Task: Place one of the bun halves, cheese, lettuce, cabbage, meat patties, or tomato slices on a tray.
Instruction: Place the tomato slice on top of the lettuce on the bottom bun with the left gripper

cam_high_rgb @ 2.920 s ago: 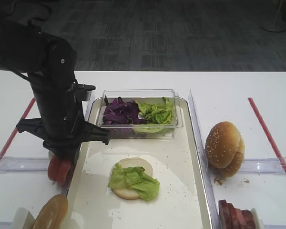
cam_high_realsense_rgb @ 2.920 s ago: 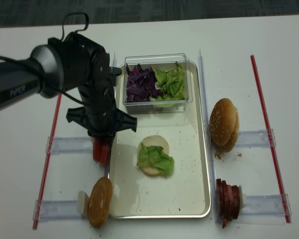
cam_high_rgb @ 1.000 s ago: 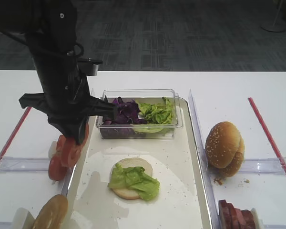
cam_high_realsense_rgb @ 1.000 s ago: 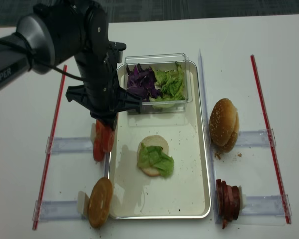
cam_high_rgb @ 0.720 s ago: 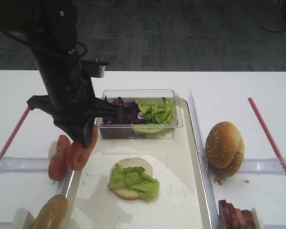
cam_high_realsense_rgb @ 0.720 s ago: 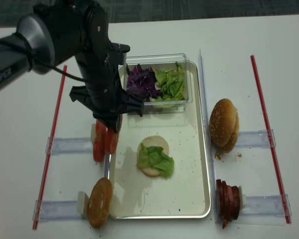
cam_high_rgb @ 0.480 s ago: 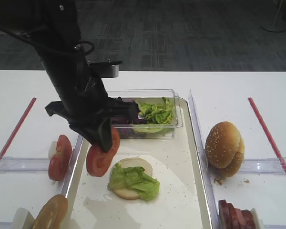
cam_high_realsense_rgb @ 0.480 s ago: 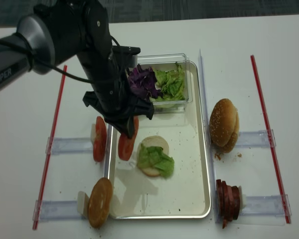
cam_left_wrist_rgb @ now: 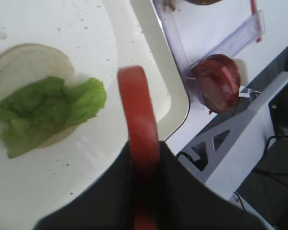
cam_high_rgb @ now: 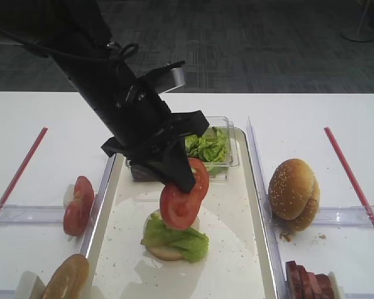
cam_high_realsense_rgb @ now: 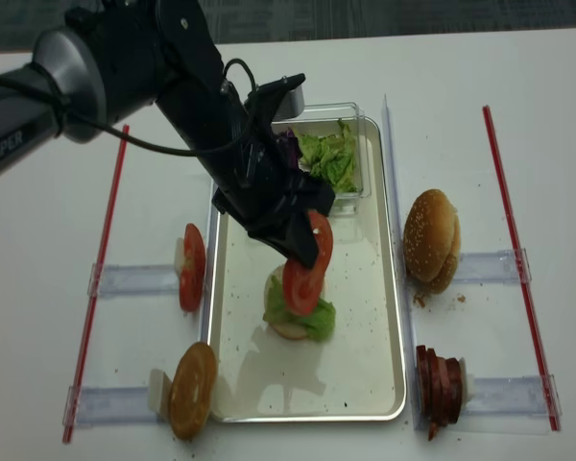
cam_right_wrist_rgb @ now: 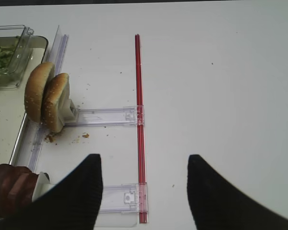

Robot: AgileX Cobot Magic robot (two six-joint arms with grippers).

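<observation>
Left gripper: jaws pinching tomato slices above lettuce on bun half, tray centre; right gripper: jaws spread, 3 o'clock

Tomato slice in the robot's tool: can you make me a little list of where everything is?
held: tomato slice, pinched on edge in the left tool
below it: bun half topped with lettuce, on the tray
clear box: more lettuce; the arm hides its left half
left of tray: remaining tomato slices standing in a holder
right of tray: sesame buns and meat patties
right tool: open, holding nothing, over bare table
</observation>
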